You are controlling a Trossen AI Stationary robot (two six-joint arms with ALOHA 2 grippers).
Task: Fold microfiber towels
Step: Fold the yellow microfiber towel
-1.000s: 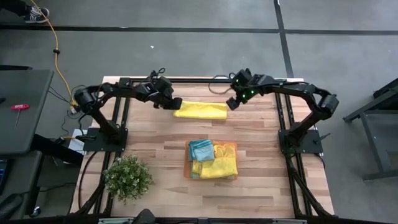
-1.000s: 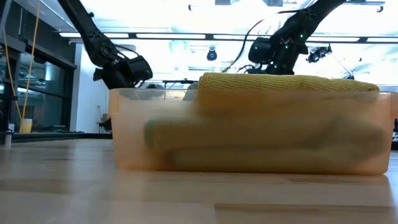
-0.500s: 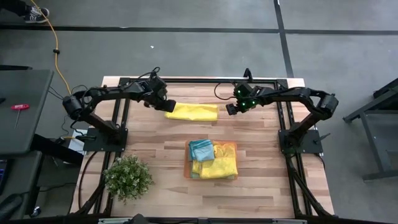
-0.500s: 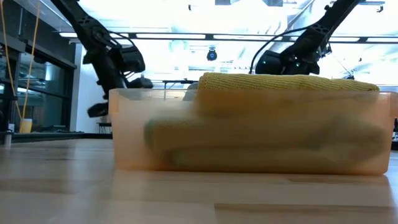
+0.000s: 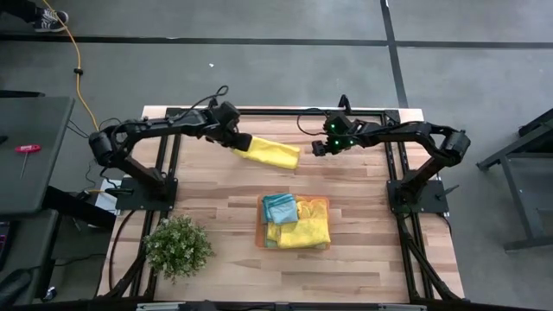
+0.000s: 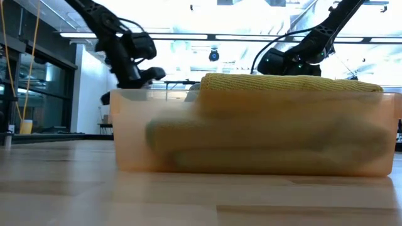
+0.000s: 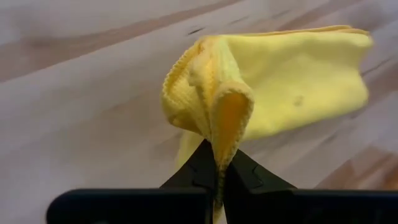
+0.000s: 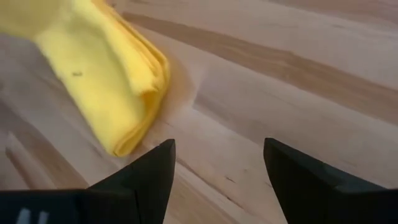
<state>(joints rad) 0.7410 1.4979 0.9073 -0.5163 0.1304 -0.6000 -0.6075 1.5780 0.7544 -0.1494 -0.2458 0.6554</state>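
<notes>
The left gripper (image 7: 219, 177) was clamped on one end of a folded yellow towel (image 5: 270, 152) near the far edge of the table (image 5: 363, 216), left of its middle; the pinched end bunched up off the wood in the left wrist view, the rest trailing flat toward the right arm. Judgement: holding one end lets the arm drag or turn the folded cloth without undoing the layers. The right gripper (image 8: 214, 165) hovered just beside the towel's free end, jaws spread and holding nothing, probably placed to take that end or steady it. More towels, yellow ones (image 5: 307, 231) and a teal one (image 5: 278, 207), lay stacked in the orange bin (image 6: 125, 135) near the middle of the table, presumably as the collecting point for finished pieces; the top yellow one stood above its rim. A potted plant (image 5: 177, 246) sat at the near left corner, well apart. No brand, label or readable writing was visible.
</notes>
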